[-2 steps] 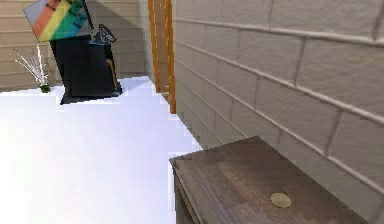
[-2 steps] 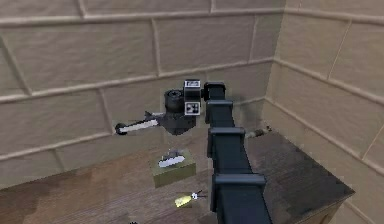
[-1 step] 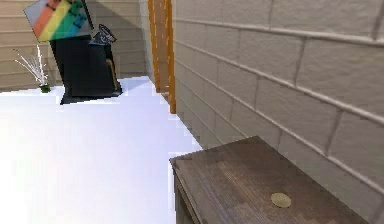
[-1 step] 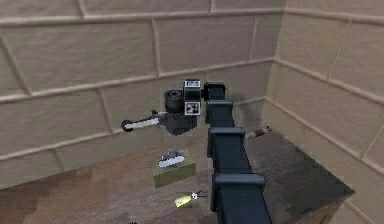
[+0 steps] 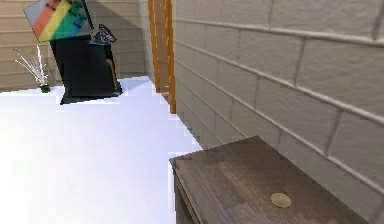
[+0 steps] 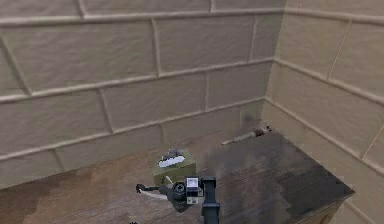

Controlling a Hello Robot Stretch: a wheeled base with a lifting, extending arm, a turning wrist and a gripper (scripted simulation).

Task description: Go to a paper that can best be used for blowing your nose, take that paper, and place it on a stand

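Observation:
A small olive-green box (image 6: 170, 164) with a white tuft on top, like a tissue box, lies on a dark wooden tabletop (image 6: 270, 180) by the brick wall. The dark arm bar (image 6: 209, 205) rises from the arm side view's bottom edge. My gripper (image 6: 156, 190) reaches left from it, just in front of the box. I cannot tell whether it holds anything. In the forward view a dark wooden stand top (image 5: 230, 180) fills the lower right, with a small round tan thing (image 5: 281, 200) lying on it.
A thin stick-like thing (image 6: 247, 135) lies on the tabletop near the wall corner. The brick wall (image 5: 290, 70) runs along the forward view's right. White floor (image 5: 90, 150) stretches ahead to a dark cabinet (image 5: 88, 65) with a rainbow panel, a small plant (image 5: 41, 72) and an orange door frame (image 5: 160, 45).

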